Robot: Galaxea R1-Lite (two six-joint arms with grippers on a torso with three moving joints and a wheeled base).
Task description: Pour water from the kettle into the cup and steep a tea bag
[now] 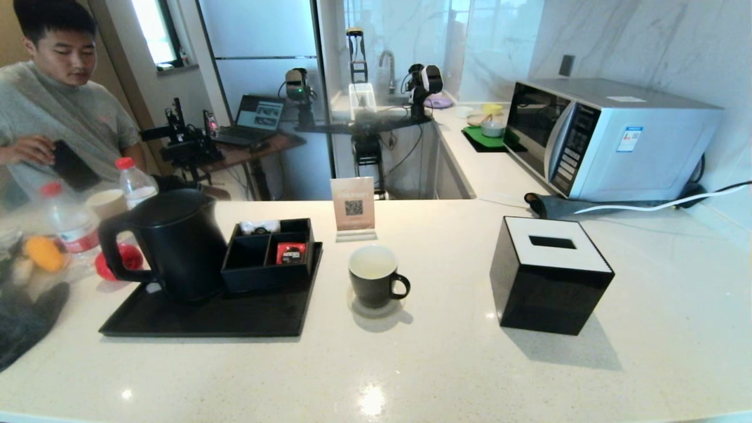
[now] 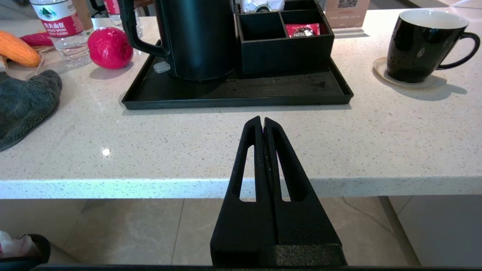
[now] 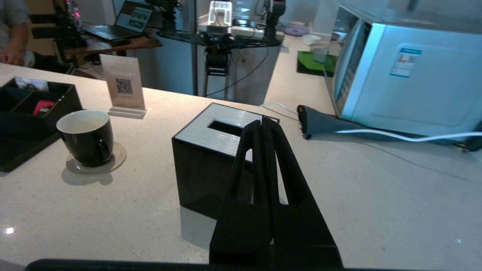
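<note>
The black kettle [image 1: 176, 244] [image 2: 199, 37] stands upright at the left end of a black tray [image 1: 235, 317], its loop handle pointing left. To the right of the tray the black cup [image 1: 376, 276] [image 2: 421, 45] [image 3: 86, 137] sits on a coaster, white inside, handle to the right. Whether it holds water I cannot tell. I cannot make out a tea bag. My left gripper [image 2: 263, 119] is shut and empty, low over the counter's front edge before the tray. My right gripper [image 3: 262, 119] is shut and empty, near the tissue box. Neither arm shows in the head view.
A black organizer [image 1: 270, 255] with a red sachet [image 2: 302, 30] and white packets stands beside the kettle. A black tissue box [image 1: 549, 276] stands right of the cup, a QR sign [image 1: 353, 208] behind the cup. Bottles, a red ball [image 2: 109, 47], a grey cloth [image 2: 22, 101] and a person crowd the left; a microwave [image 1: 611, 138] is back right.
</note>
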